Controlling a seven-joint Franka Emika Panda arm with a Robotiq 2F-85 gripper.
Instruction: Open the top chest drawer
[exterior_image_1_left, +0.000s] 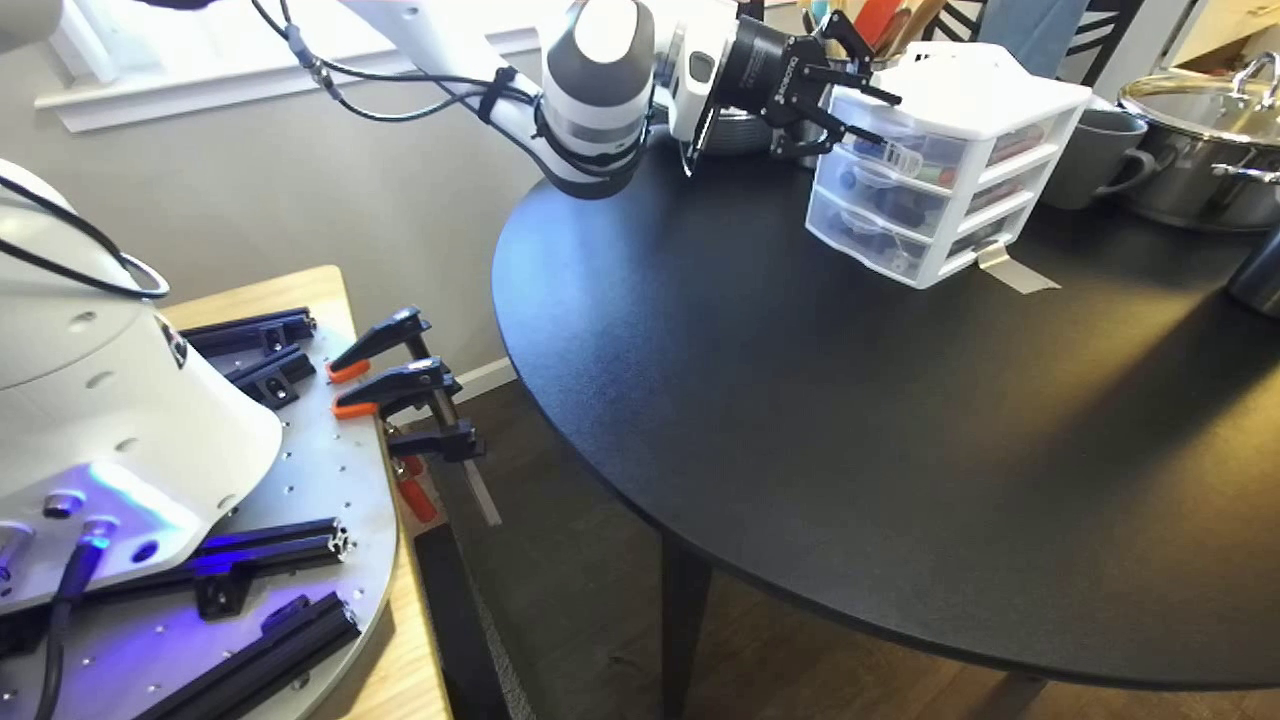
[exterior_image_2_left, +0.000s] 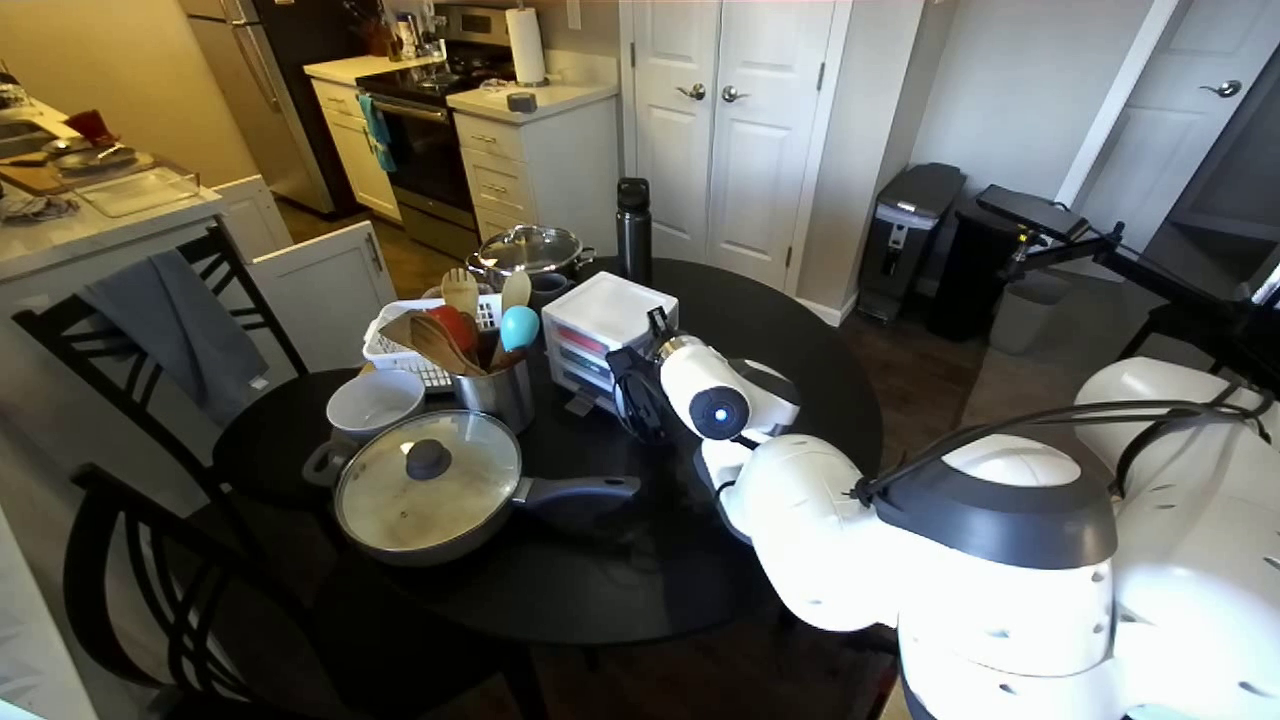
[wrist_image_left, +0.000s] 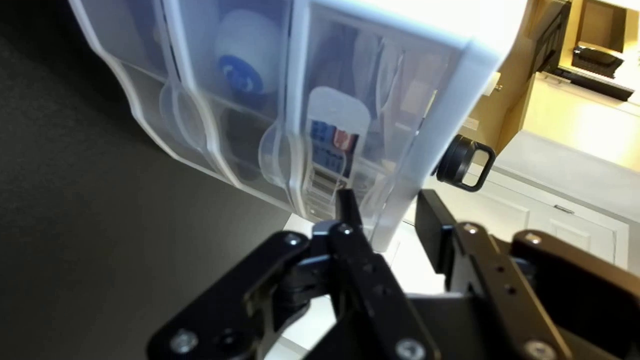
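Pointing at plastic chest (exterior_image_1_left: 957, 190), gripper (wrist_image_left: 386, 200) holds fingers (wrist_image_left: 349, 207) spread, nothing grasped. Top drawer (wrist_image_left: 360, 112), apparently shut, lies just ahead of them, long side crosswise to their gap; in wrist view one overlaps drawer's face, contact unclear, other shows past chest's top edge (wrist_image_left: 437, 125).

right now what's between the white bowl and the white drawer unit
A metal utensil holder stands between the white bowl and the white drawer unit; this shows in an exterior view.
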